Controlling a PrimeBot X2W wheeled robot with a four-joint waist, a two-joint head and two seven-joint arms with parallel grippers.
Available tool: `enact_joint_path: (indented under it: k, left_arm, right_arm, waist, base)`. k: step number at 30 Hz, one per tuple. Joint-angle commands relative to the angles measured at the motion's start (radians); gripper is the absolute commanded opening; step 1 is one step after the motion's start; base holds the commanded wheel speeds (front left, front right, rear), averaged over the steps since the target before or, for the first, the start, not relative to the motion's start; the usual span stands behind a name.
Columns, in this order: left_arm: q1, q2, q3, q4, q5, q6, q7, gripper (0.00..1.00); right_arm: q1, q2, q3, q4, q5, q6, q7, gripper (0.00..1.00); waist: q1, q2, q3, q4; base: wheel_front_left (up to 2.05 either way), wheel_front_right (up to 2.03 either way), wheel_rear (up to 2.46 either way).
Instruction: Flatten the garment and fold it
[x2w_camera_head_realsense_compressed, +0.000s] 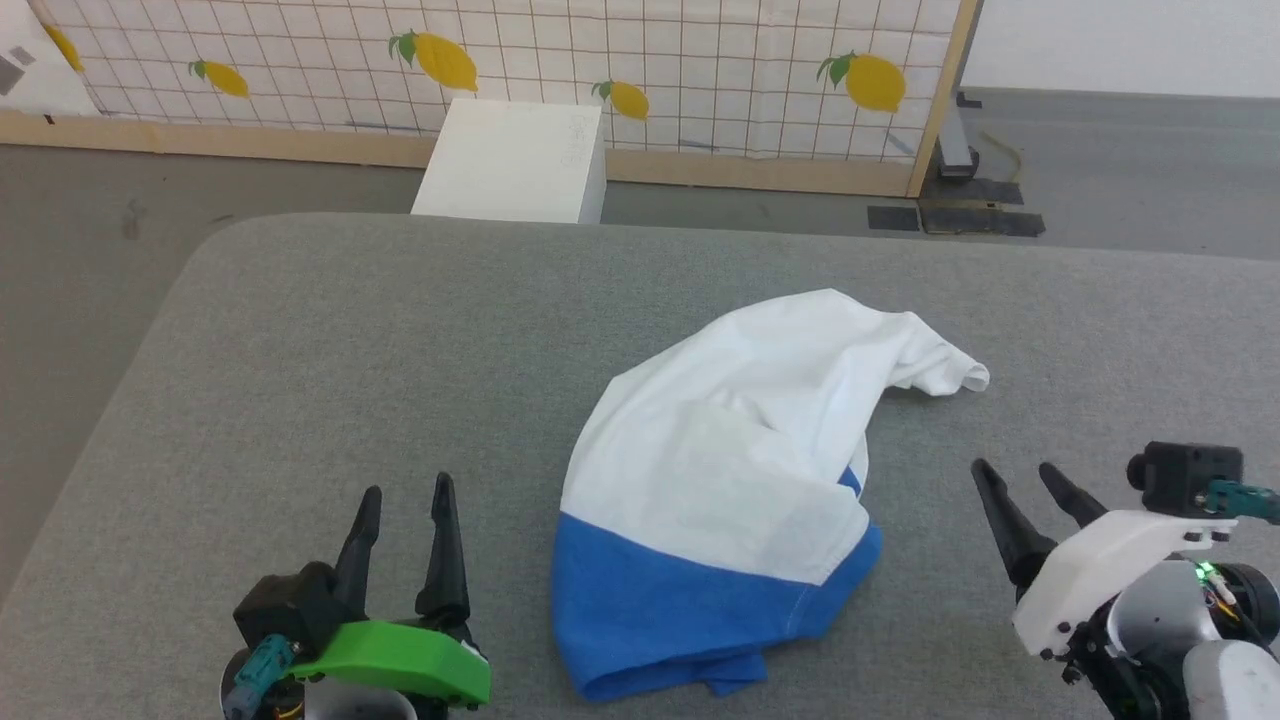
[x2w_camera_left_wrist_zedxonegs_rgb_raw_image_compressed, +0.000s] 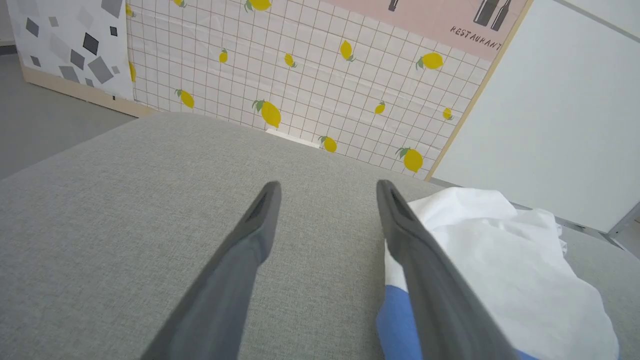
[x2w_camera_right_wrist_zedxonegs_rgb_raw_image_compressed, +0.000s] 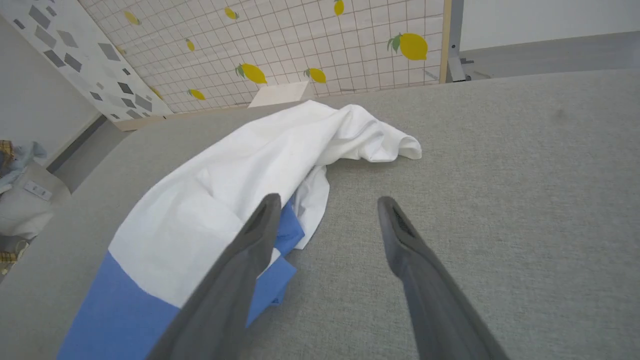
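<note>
Left gripper (x2w_camera_head_realsense_compressed: 407, 487), lower left of the head view: two dark fingers standing apart with nothing between them, near the garment's (x2w_camera_head_realsense_compressed: 730, 450) near-left edge. Right gripper (x2w_camera_head_realsense_compressed: 1012, 466), lower right: fingers likewise spread and empty, near the garment's right side but clear of it. Garment: one shirt in a rumpled heap at the middle of the grey padded table (x2w_camera_head_realsense_compressed: 300, 340), white body uppermost, a blue part bunched along the near edge, a twisted white end trailing toward the far right. Progress, as judged: no flattening done; the cloth is doubled over itself, sleeves are not laid out and no fold is made, so both spreading and folding are left. Edges: the table's rounded far-left corner and its far edge both lie well apart from the heap. Open room: broad bare surface to the left, behind and to the right of the garment, seemingly enough to draw the shirt out flat either way. Off the table: white box (x2w_camera_head_realsense_compressed: 515, 160) and lemon-print partition (x2w_camera_head_realsense_compressed: 700, 60) beyond the far edge, clear of the work.
</note>
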Motion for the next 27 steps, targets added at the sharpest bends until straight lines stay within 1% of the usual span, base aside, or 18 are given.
enact_joint_path:
  k: [1, 6, 13, 16, 20, 26, 27]
  left_arm:
    - [-0.011, -0.003, 0.001, -0.006, -0.005, 0.0, -0.004, 1.0]
    - [-0.035, -0.003, -0.013, -0.013, -0.008, 0.001, -0.004, 1.0]
    - [-0.071, -0.003, -0.037, -0.006, -0.018, 0.0, -0.004, 1.0]
    - [-0.083, -0.003, -0.046, -0.005, -0.025, 0.002, -0.004, 1.0]
    - [-0.093, -0.003, -0.052, -0.006, -0.03, 0.005, -0.004, 1.0]
    - [-0.101, -0.003, -0.062, -0.004, -0.038, 0.008, -0.004, 1.0]
    - [-0.103, -0.003, -0.063, -0.004, -0.04, 0.008, -0.004, 1.0]
  right_arm:
    - [-0.017, 0.007, 0.004, 0.021, -0.04, -0.001, 0.015, 1.0]
    - [-0.127, 0.016, 0.052, 0.127, -0.139, -0.001, 0.063, 1.0]
    - [-0.289, 0.011, 0.155, 0.324, -0.221, -0.001, 0.143, 1.0]
    - [-0.337, 0.004, 0.185, 0.398, -0.246, -0.001, 0.166, 1.0]
    - [-0.375, -0.003, 0.211, 0.47, -0.267, -0.001, 0.168, 1.0]
    - [-0.396, -0.011, 0.237, 0.553, -0.263, -0.001, 0.171, 1.0]
    - [-0.399, -0.011, 0.239, 0.563, -0.257, -0.001, 0.17, 0.64]
  waist:
    - [0.0, -0.0001, 0.016, -0.001]
    - [0.0, -0.0001, 0.067, 0.015]
    - [0.0, -0.0001, 0.135, 0.056]
    - [0.0, -0.0001, 0.157, 0.074]
    - [0.0, -0.0001, 0.177, 0.091]
    - [0.0, -0.0001, 0.194, 0.1]
    - [0.0, -0.0001, 0.195, 0.1]
  base:
    - [0.0, 0.0, 0.0]
    - [0.0, 0.0, 0.0]
    - [0.0, 0.0, 0.0]
    - [0.0, 0.0, 0.0]
    - [0.0, 0.0, 0.0]
    - [0.0, 0.0, 0.0]
    - [0.0, 0.0, 0.0]
